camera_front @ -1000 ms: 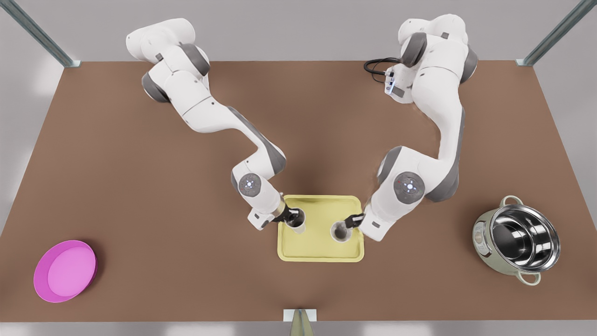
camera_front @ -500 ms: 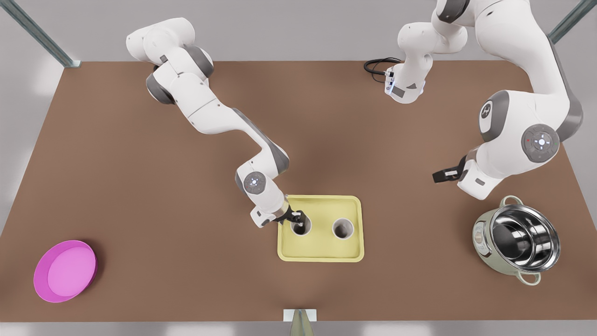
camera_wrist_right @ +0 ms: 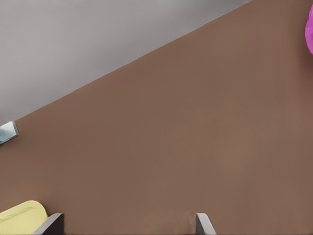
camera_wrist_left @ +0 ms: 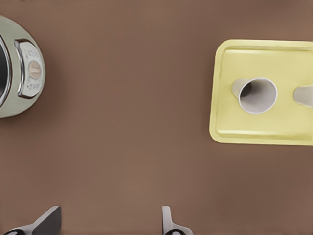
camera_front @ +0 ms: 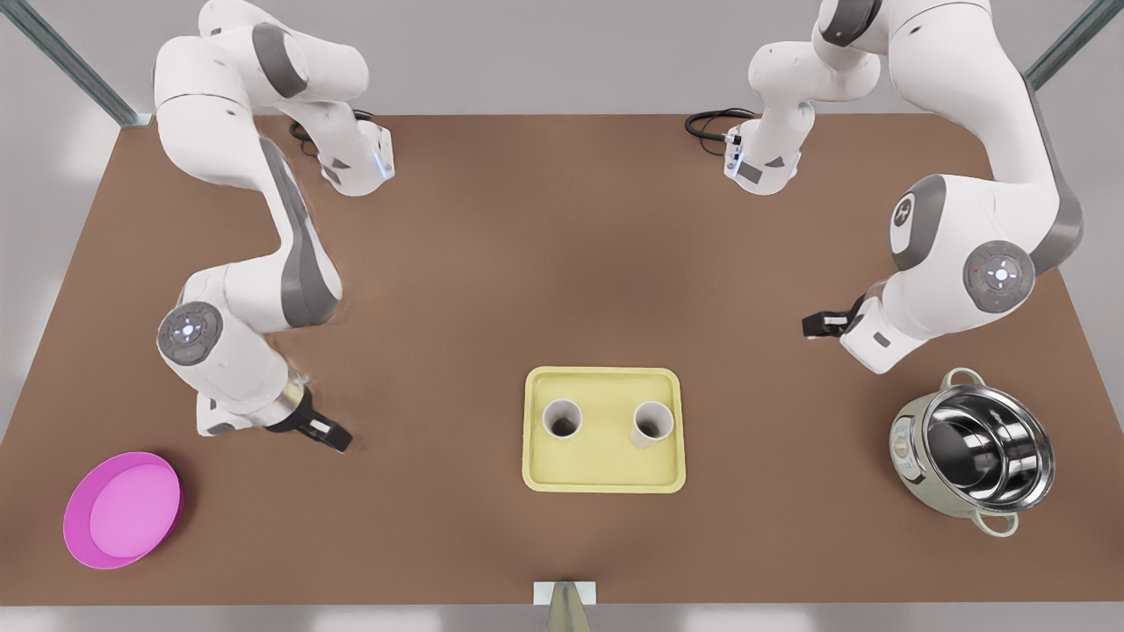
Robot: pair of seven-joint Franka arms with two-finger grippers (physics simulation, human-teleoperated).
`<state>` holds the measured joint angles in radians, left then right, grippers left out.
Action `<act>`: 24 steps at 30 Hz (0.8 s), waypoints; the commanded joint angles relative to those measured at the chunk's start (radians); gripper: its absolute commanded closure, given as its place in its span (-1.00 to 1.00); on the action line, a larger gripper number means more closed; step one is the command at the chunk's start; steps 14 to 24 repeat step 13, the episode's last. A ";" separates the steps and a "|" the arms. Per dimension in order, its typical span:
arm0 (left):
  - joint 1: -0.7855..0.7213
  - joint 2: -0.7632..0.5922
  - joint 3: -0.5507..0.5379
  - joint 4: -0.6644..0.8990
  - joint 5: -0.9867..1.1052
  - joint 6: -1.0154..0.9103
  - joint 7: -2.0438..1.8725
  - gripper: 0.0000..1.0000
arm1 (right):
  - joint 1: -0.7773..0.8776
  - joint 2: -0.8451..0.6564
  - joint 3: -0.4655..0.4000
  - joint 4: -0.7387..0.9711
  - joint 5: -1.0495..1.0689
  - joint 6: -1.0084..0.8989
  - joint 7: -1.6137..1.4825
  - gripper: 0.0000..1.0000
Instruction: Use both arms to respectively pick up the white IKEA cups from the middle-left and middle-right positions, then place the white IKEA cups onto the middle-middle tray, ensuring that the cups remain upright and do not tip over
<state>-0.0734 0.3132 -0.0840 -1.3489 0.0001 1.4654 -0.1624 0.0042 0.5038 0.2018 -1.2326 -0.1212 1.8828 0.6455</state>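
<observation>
**A:** Big picture first: brown bench (camera_front: 562,263), and clocking everything in the front view from the tray, the steel pot (camera_front: 975,452) sits at three o'clock and the pink dish (camera_front: 123,509) at eight.

**B:** The yellow tray (camera_front: 604,470) is dead centre, and both white cups are on it! The nine-o'clock cup (camera_front: 562,419) has its mouth straight up and its long axis vertical.

**A:** And the three-o'clock cup (camera_front: 652,424)?

**B:** It's mouth-up too, but it shows more side wall than its twin. Its axis may lean toward twelve; I can't tell for sure.

**A:** So that's the danger: if it's rocking, it could topple across the tray or knock its neighbour.

**B:** Exactly, and any arm sweeping low over the tray would do the same.

**A:** Grippers?

**B:** The left gripper (camera_front: 812,325) hangs at two o'clock, fingers spread wide, holding nothing. The right gripper (camera_front: 332,436) is at nine o'clock, also wide and empty, well apart from the cups.
</observation>
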 commanded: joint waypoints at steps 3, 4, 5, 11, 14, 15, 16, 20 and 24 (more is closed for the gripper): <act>0.000 0.001 0.001 0.001 0.001 0.000 0.113 -1.00 | -0.027 -0.244 -0.038 -0.068 -0.086 -0.436 -0.770 -1.00; 0.000 0.006 0.001 0.001 0.001 0.000 0.115 -1.00 | -0.010 -0.300 -0.068 -0.128 -0.074 -0.442 -0.768 -1.00; -0.002 0.006 0.000 0.001 0.001 -0.002 0.115 -1.00 | -0.007 -0.356 -0.068 -0.179 -0.058 -0.442 -0.767 -1.00; -0.006 0.007 0.001 0.001 0.003 -0.002 0.116 -1.00 | 0.000 -0.415 -0.070 -0.226 0.009 -0.441 -0.719 -1.00; -0.006 0.007 0.001 0.001 0.003 -0.002 0.116 -1.00 | -0.001 -0.415 -0.070 -0.226 0.009 -0.441 -0.719 -1.00; -0.006 0.007 0.001 0.001 0.003 -0.002 0.116 -1.00 | -0.001 -0.415 -0.070 -0.226 0.009 -0.441 -0.719 -1.00; -0.006 0.007 0.001 0.001 0.003 -0.002 0.116 -1.00 | -0.001 -0.415 -0.070 -0.226 0.009 -0.441 -0.719 -1.00; -0.006 0.007 0.001 0.001 0.003 -0.002 0.116 -1.00 | -0.001 -0.415 -0.070 -0.226 0.009 -0.441 -0.719 -1.00; -0.006 0.007 0.001 0.001 0.003 -0.002 0.116 -1.00 | -0.001 -0.415 -0.070 -0.226 0.009 -0.441 -0.719 -1.00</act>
